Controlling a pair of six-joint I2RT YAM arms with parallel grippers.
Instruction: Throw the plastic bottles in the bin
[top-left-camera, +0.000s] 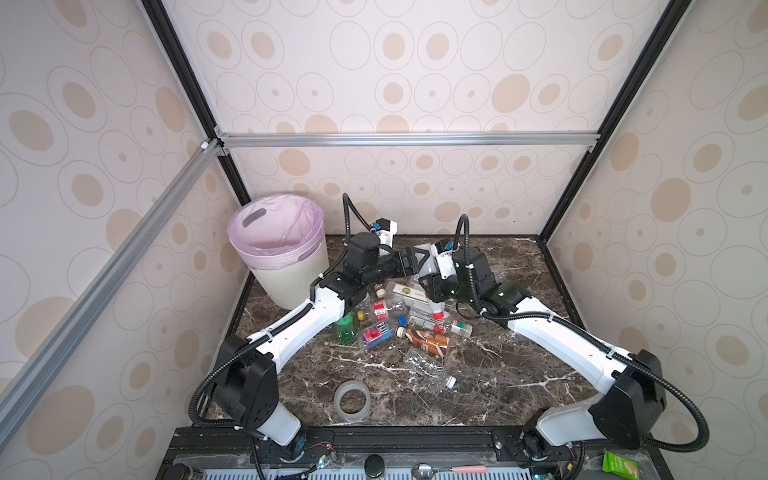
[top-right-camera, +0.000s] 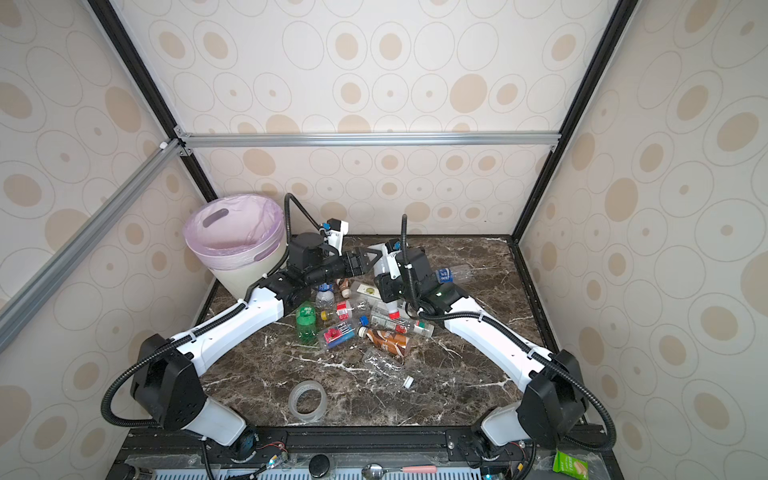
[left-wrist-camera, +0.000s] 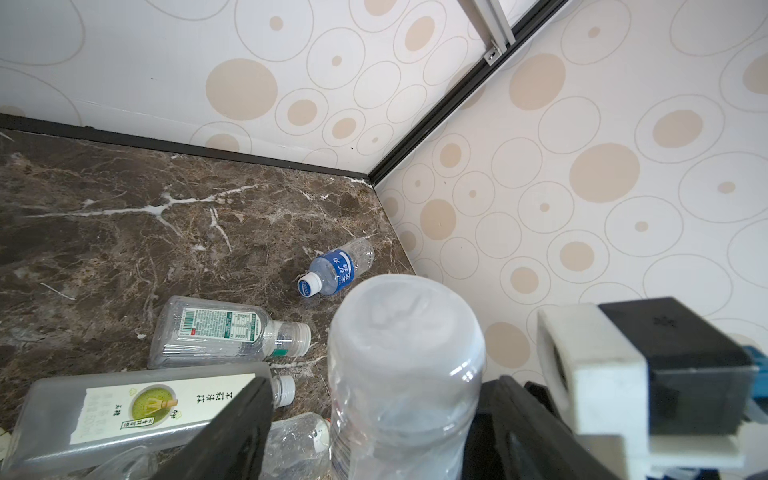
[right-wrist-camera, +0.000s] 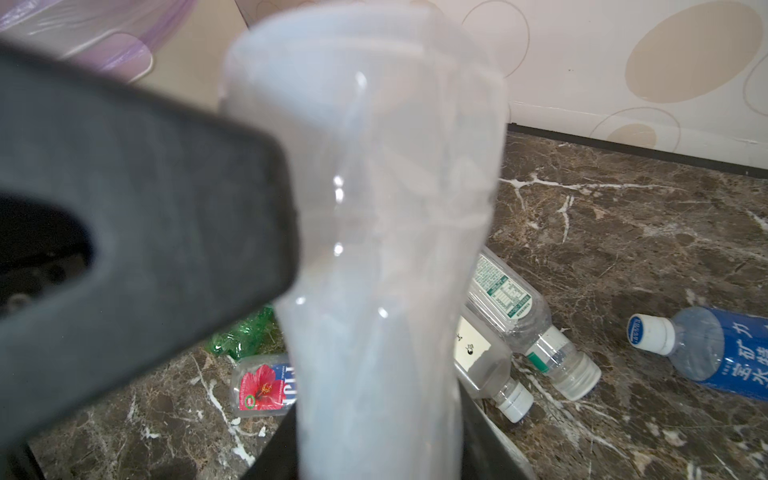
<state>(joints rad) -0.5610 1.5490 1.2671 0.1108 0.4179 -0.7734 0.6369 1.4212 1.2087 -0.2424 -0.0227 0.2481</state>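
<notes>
A handover seems in hand: right pincer holds the clear bottle, left pincer wide around its base; next, left must close firmly

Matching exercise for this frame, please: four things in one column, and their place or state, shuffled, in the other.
1. frosted bottle
2. green bottle
3. tape ring
4. bin

A. stands in the far left corner
B. lies in front, apart from every bottle
C. held up by the right gripper
D. lies at the left edge of the heap

Pairs: 1-C, 2-D, 3-B, 4-A
</notes>
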